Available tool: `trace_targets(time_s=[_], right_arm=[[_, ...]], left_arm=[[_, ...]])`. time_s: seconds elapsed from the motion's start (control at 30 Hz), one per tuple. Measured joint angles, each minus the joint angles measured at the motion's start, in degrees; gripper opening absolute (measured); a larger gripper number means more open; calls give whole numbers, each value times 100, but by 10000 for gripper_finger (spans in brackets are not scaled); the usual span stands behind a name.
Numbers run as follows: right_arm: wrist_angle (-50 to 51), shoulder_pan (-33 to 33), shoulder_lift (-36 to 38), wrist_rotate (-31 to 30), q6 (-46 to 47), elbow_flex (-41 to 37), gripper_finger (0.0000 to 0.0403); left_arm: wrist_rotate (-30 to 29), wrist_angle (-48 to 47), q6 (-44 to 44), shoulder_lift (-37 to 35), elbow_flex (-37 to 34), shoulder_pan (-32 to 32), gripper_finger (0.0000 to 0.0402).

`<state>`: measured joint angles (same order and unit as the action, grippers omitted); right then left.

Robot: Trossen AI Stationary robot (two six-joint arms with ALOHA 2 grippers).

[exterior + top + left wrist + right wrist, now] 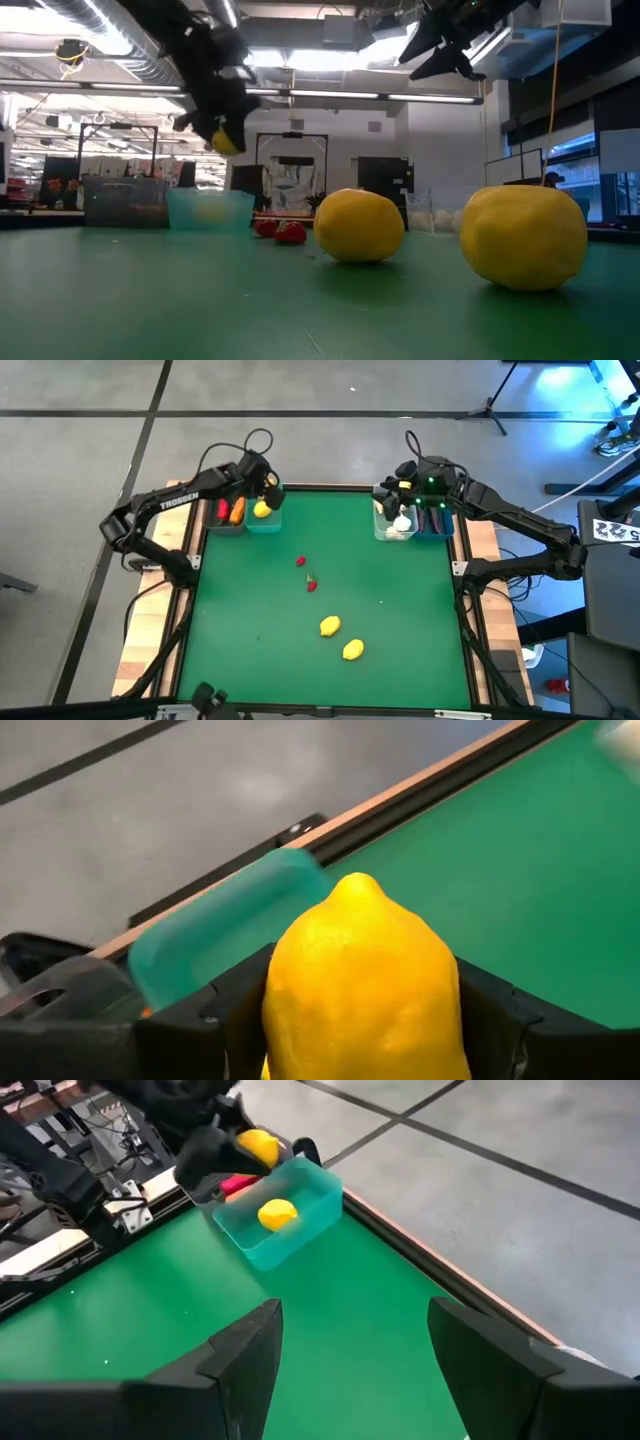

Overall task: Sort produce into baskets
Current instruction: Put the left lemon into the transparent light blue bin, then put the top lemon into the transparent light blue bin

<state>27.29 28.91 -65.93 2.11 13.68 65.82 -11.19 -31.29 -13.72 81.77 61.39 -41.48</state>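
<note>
The left gripper [266, 484] is holding a lemon [362, 988] clamped between its fingers, hanging directly above the teal bin [265, 515], so the release is lying straight below. That bin is already carrying one lemon [277, 1213]. The dark bin [226, 517] beside it is containing red and orange pieces, probably the pepper and carrot. The right gripper [350, 1350] is waiting with fingers apart over the clear bin [394, 525], which is holding garlic [402, 523]; the blue bin [434, 523] is adjoining. Two lemons [341, 637] and berries [307, 574] are lying on the mat.
</note>
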Motion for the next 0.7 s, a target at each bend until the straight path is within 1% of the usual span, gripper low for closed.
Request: trace_targets(time_s=[0.23,0.37,0.5,0.7], right_arm=[[-21,0,0,-2,-63,-2,248],[-22,0,0,-14,-60,0,248],[-20,0,0,-115,-58,-1,248],[-20,0,0,-131,-56,-1,248]], left_arm=[[14,17,486,632,0,-541,225],[14,12,1144,975,-2,-736,230],[14,105,1546,1154,-2,-860,258],[15,43,1746,1196,-2,-926,312]])
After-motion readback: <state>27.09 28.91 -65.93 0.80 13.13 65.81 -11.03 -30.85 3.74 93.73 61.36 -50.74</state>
